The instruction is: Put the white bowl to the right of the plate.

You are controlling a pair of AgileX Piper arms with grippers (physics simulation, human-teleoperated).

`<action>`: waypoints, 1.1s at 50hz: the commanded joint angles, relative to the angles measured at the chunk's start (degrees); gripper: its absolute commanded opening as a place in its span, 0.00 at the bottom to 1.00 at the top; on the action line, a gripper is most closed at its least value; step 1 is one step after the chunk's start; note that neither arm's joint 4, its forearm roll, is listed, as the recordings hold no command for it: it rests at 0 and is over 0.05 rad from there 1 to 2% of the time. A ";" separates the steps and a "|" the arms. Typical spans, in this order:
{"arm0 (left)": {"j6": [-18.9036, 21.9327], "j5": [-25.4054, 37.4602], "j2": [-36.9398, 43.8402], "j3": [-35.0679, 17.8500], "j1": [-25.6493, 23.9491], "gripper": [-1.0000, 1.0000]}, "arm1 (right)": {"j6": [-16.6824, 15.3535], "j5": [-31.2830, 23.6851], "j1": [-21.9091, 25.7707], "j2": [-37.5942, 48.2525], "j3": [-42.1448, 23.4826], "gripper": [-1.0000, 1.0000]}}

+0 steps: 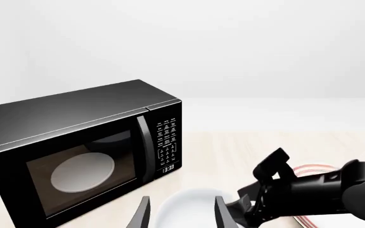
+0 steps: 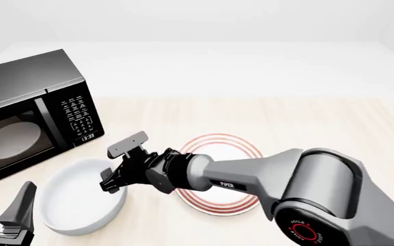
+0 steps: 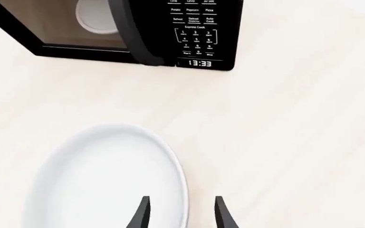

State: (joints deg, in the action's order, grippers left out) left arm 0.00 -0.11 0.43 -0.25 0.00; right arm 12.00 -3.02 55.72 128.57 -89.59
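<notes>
White bowl (image 2: 80, 197) sits front-left on table (image 2: 307, 123), just left of plate (image 2: 219, 173) and about half a bowl's width from it, w/ microwave (image 2: 29, 110) close behind-left. So bowl on wrong side of plate; task not yet done.

Right gripper (image 2: 115, 169) reaching across over plate, fingers spread apart, nothing held. In right wrist view fingertips (image 3: 143, 213) straddling bowl rim on plate-facing side: one tip over inside of bowl, other outside, just off the wall. Can't tell from pics if tips already below rim level or hovering above.

Step in hand, by judgement: pinch rim. To do well: drop straight down till rim wall well betw fingers, then close squarely; glossy wall likely slippery, so deep bite better than tip-only. Lift enough to clear plate rings before carrying right, keep bowl level.

Left gripper (image 2: 8, 218) parked low at front-left corner, just beside bowl's left edge, fingers apart, empty. Seen in left wrist view pointing over bowl toward microwave.

Room: bare wood right of plate, wide open out to table's right edge; good drop zone. Tight side is left: microwave front corner nr bowl's back rim, left gripper nr its front-left. Right arm's own forearm lying across plate, so carry path needs arm drawn back w/ the bowl.
</notes>
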 commanded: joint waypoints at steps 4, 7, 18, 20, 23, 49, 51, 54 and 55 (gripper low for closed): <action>0.00 0.00 0.00 0.00 0.00 1.00 | 1.00 1.11 -0.04 0.89 0.45 1.00; 0.00 0.00 0.00 0.00 0.00 1.00 | 1.24 1.32 0.02 0.88 0.58 1.00; 0.00 0.00 0.00 0.00 0.00 1.00 | 1.69 1.94 0.10 1.44 0.78 1.00; 0.00 0.00 0.00 0.00 0.00 1.00 | 1.85 2.07 0.19 1.65 0.80 1.00; 0.00 0.00 0.00 0.00 0.00 1.00 | 1.96 2.09 0.43 2.13 0.64 1.00; 0.00 0.00 0.00 0.00 0.00 1.00 | 1.83 2.15 -0.16 1.85 1.34 0.00; 0.00 0.00 0.00 0.00 0.00 1.00 | 1.79 2.10 -0.48 1.61 1.47 0.00; 0.00 0.00 0.00 0.00 0.00 1.00 | 1.58 2.09 -0.91 0.92 1.87 0.00; 0.00 0.00 0.00 0.00 0.00 1.00 | 1.54 2.06 -0.94 0.73 1.97 0.00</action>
State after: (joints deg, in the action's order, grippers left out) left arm 0.00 -0.11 0.43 -0.25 0.00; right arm 12.83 -0.32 55.82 130.28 -88.69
